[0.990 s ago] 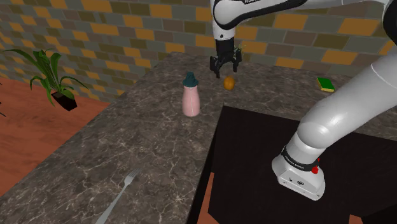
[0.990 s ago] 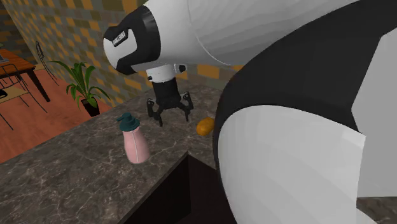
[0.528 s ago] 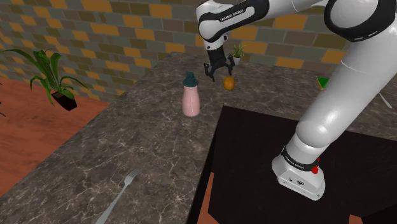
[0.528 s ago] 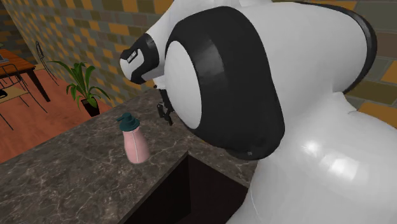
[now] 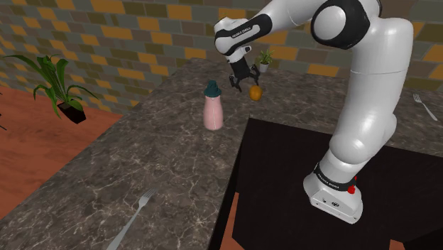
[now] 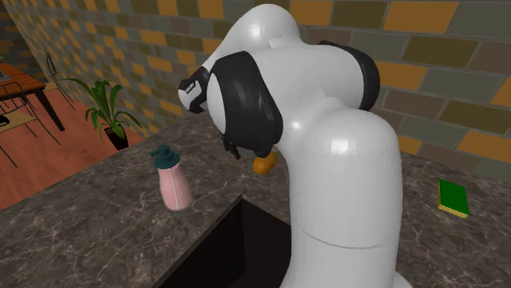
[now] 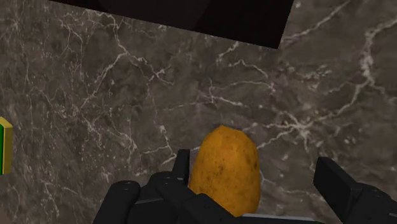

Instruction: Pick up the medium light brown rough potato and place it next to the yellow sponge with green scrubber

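Observation:
An orange-brown potato (image 5: 255, 92) lies on the dark marble counter (image 5: 142, 163) at its far side. My gripper (image 5: 243, 79) hangs just above it, on its left in the shoulder view. In the wrist view the potato (image 7: 226, 167) sits between the open fingers, close against one fingertip (image 7: 181, 167) and well apart from the other; the gripper (image 7: 257, 177) holds nothing. The second exterior view has the potato (image 6: 263, 163) peeking out beside the arm. The yellow sponge with a green top (image 6: 453, 197) lies far off at that view's right, and its edge (image 7: 4, 145) shows in the wrist view.
A pink bottle with a teal cap (image 5: 213, 108) stands on the shoulder view's left of the potato. A small potted plant (image 5: 265, 58) sits by the brick wall. Forks lie at the near edge (image 5: 131, 220) and far right (image 5: 424, 106). The black stand (image 5: 298, 163) borders the counter.
The gripper turned and came down beside the potato, shifting slightly to the shoulder view's left. The arm's upper links swung left, now covering the sponge in the shoulder view.

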Controlling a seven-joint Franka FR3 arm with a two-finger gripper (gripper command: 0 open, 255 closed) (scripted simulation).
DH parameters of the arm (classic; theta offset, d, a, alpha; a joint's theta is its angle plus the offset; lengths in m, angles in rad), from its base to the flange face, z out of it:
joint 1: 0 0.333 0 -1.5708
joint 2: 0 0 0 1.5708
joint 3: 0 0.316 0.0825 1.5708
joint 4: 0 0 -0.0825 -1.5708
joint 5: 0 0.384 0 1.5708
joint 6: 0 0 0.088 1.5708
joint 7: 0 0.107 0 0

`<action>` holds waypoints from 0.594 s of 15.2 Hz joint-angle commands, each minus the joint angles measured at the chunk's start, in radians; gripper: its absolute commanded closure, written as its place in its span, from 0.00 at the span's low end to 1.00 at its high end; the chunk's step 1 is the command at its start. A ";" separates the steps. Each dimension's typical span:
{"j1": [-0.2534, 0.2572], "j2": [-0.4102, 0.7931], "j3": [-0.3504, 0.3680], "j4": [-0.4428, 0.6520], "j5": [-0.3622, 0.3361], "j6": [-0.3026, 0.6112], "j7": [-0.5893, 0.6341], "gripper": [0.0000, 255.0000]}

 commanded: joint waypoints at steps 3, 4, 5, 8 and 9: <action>-0.012 0.107 -0.039 0.086 -0.027 -0.031 0.072 0.00; -0.014 0.104 -0.040 0.069 -0.028 -0.018 0.073 0.00; -0.016 0.101 -0.040 0.052 -0.029 -0.004 0.074 0.00; -0.022 0.092 -0.043 0.004 -0.033 0.037 0.078 0.00; -0.024 0.090 -0.044 -0.012 -0.034 0.050 0.079 0.00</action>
